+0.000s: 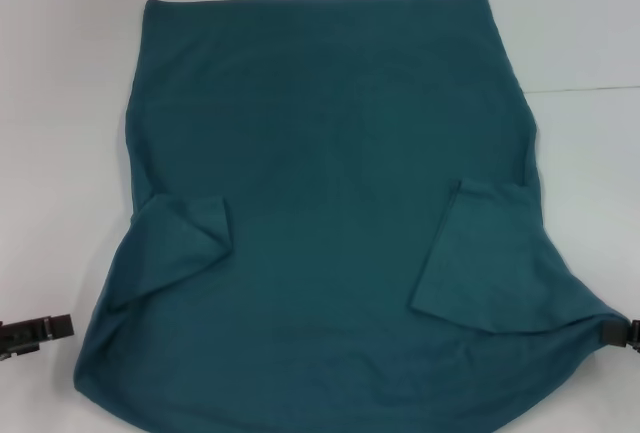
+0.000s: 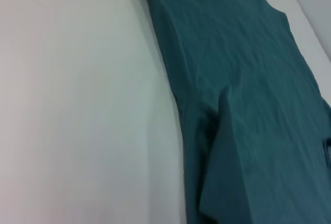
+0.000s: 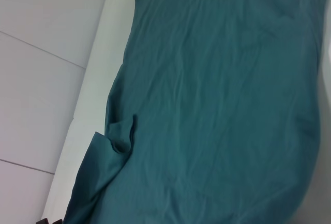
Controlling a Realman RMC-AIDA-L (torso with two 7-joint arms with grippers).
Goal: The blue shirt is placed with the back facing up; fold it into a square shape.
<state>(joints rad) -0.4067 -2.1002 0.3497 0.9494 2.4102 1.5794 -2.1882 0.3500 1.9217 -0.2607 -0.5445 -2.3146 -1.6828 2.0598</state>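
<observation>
The blue shirt point(image 1: 330, 213) lies spread on the white table point(image 1: 60, 153), much wider than either gripper. Both short sleeves are folded inward onto the body, one on the left point(image 1: 180, 243) and one on the right point(image 1: 485, 258). My right gripper point(image 1: 615, 333) is at the shirt's near right corner, where the fabric is drawn out to a point, and it is shut on that corner. In the right wrist view that edge of the shirt point(image 3: 88, 182) rises off the table. My left gripper point(image 1: 40, 331) hangs a little left of the shirt's near left edge, apart from the cloth.
A thin seam point(image 1: 585, 88) crosses the table to the right of the shirt. Bare white tabletop point(image 2: 77, 105) lies along the shirt's left side. The shirt's collar end runs out of the head view.
</observation>
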